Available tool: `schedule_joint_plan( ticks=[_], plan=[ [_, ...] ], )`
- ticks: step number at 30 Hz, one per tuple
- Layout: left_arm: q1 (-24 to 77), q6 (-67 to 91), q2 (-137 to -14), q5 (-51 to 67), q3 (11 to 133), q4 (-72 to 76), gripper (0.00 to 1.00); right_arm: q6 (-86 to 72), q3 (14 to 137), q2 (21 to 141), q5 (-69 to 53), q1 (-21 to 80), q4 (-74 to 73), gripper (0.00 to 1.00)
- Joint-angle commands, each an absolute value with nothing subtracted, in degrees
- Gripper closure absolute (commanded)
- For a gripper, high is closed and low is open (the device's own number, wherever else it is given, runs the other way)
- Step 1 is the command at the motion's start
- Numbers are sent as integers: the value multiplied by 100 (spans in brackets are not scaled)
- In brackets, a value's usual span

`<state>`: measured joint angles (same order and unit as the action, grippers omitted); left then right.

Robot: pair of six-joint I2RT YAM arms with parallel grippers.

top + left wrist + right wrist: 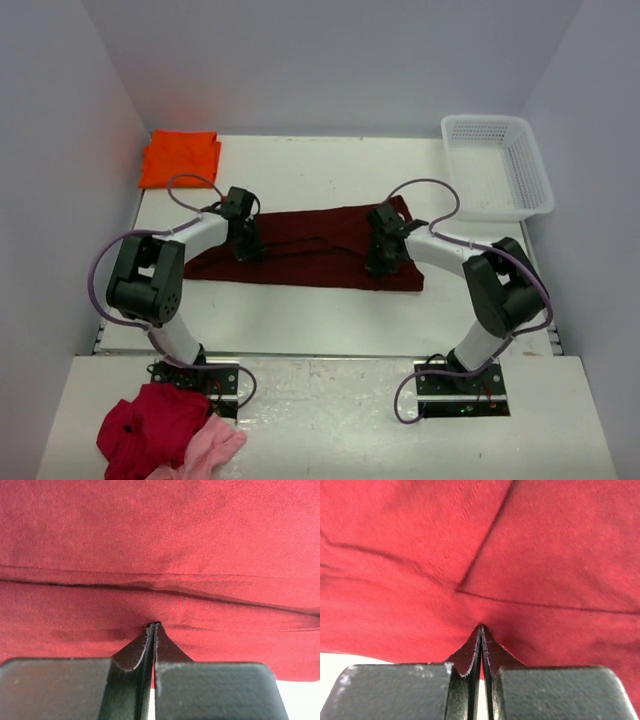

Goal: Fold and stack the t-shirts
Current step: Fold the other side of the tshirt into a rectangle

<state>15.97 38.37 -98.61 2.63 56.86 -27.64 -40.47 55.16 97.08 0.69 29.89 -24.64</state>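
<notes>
Maroon t-shirt (310, 245) is clamped by left end effector (248, 250), right end effector (378, 265) (orange t-shirt (180, 157), basket (485, 122) beyond).

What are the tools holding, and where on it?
Left tool and right tool both pinch the maroon t-shirt, one near each end.

We look down on a flat white table (310, 180) boxed in by three plain, pale grey walls: a back wall (330, 60), a left wall (50, 180) and a right wall (600, 100). The light is soft and even, with a faint orange glow (165, 112) in the far-left corner.
</notes>
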Motion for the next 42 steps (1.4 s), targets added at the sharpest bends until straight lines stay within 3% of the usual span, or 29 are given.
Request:
schedule_joint_plan(
  ticks=[1,5,9,16,42],
  plan=[
    [1643,3639,-9774,-123,5458,-3287,100,-4017,5405,9231,692,3268,-2962,100],
    [1670,3604,-9265,-123,5625,-3340,100,-3683,6062,8913,668,3313,-3408,100],
    [1723,3516,-9018,-202,5897,-3497,100,-3437,6573,8806,738,3322,-3647,74],
    [1766,3410,-9009,-123,6161,-3568,100,-3156,7242,9676,528,3313,-3657,50],
    [1802,3138,-8666,-123,6346,-3586,100,-3006,7655,10811,510,3261,-3401,63]
  ],
)
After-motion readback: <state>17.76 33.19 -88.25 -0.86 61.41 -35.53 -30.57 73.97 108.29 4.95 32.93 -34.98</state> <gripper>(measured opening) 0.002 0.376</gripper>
